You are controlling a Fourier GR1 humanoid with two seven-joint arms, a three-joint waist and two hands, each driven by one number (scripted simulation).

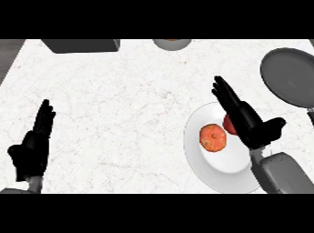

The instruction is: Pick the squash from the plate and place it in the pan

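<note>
In the head view, one white plate (216, 170) carries two orange-red items: a round squash (213, 137) lying near its middle, with no clear long axis or pointing end, and a second red piece (229, 124) mostly hidden behind the right hand (250, 123). That hand hovers over the plate, fingers straight and together, holding nothing. One grey pan (295, 77) lies beyond, handle toward the robot. The left hand (33, 145) rests open, fingers up, at lower left.
</note>
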